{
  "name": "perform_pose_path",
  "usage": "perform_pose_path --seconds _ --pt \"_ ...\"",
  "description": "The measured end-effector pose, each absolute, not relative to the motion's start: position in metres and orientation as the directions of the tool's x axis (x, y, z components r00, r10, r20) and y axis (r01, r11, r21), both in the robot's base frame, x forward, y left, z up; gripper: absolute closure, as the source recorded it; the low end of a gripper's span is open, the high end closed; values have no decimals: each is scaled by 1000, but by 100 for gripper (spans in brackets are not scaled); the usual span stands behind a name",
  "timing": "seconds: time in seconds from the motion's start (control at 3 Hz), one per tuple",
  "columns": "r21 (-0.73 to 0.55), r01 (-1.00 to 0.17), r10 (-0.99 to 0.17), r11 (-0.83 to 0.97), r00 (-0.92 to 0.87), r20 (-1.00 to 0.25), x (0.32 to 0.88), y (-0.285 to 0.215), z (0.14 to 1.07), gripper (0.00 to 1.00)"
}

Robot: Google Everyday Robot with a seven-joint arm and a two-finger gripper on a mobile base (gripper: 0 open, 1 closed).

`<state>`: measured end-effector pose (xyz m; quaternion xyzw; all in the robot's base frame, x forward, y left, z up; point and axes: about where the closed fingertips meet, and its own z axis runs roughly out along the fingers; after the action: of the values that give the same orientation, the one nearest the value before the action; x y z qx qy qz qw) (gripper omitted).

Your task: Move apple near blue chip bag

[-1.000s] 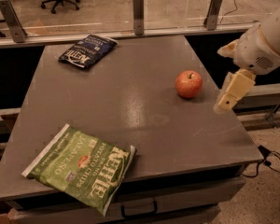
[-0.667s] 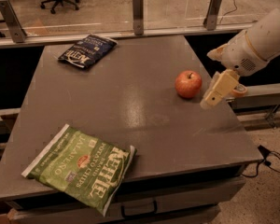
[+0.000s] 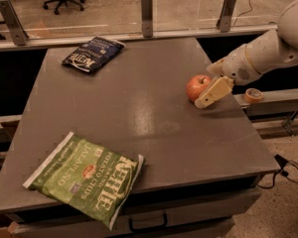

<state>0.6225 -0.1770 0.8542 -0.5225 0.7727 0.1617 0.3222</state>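
Note:
The red-orange apple (image 3: 193, 87) sits on the grey table (image 3: 139, 113) near its right edge. My gripper (image 3: 204, 87) comes in from the right on a white arm. Its cream fingers (image 3: 212, 92) are spread, one in front of the apple and one behind it, right up against the apple. It is open. The dark navy blue chip bag (image 3: 93, 53) lies flat at the table's far left corner, well away from the apple and the gripper.
A larger green jalapeno chip bag (image 3: 87, 175) lies at the front left, overhanging the table's front edge. A roll of tape (image 3: 253, 94) sits on a ledge right of the table. A glass rail with posts (image 3: 147, 14) runs behind the table.
My gripper has moved left and slightly toward the apple, from beside the table's right edge to straddling the apple. The apple and both bags have not moved.

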Motion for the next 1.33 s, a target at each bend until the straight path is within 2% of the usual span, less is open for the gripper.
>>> perform_pose_path --seconds 0.67,1.0,1.33 --pt "5 -890 -618 455 -320 -718 634 -180 852 64" --pt "-19 -892 -583 453 -280 -763 626 -186 895 87" --pt "-19 -893 -580 450 -276 -767 627 -184 897 100"
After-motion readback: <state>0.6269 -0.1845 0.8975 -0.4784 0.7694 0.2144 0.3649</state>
